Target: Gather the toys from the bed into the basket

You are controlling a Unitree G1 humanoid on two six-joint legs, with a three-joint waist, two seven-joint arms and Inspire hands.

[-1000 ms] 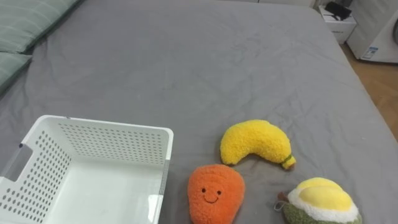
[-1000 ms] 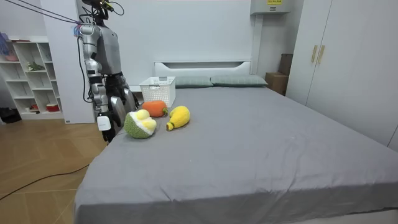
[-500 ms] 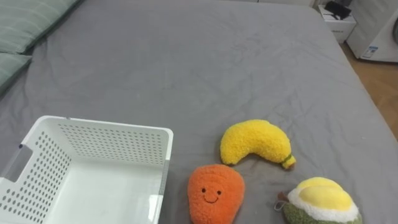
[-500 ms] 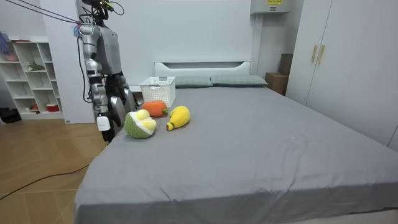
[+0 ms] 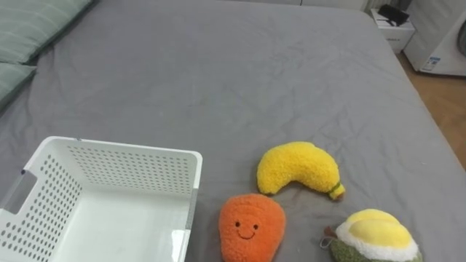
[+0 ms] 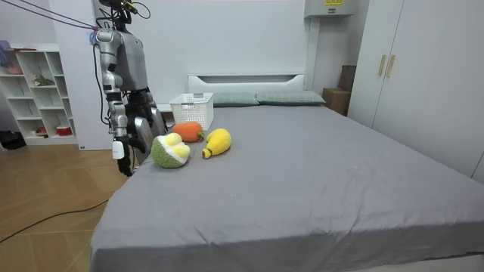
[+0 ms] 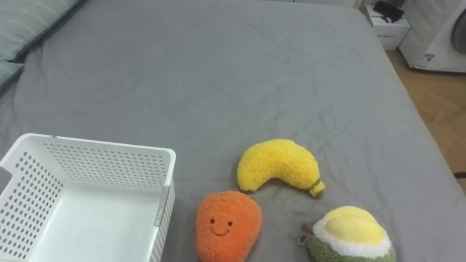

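Three plush toys lie on the grey bed (image 5: 218,80) close to its near edge. An orange carrot with a smiling face (image 5: 251,225) is lowest. A yellow banana (image 5: 298,167) lies just beyond it, and a green-and-yellow round fruit (image 5: 375,234) sits at the lower right. An empty white perforated basket (image 5: 124,155) stands on the bed to the carrot's left. In the room view I stand at the bed's side by the toys (image 6: 170,151), and my right hand (image 6: 121,145) hangs beside the mattress edge.
Green pillows (image 5: 29,29) lie at the head of the bed to my left. A white nightstand (image 5: 397,25) and a white appliance (image 5: 440,44) stand beyond the far side. A shelf unit (image 6: 38,98) is behind me and wardrobes (image 6: 423,75) line the far wall.
My right hand has swung slightly toward the room view's left, away from the mattress. The eye view has shifted a little; the toys and basket have not moved.
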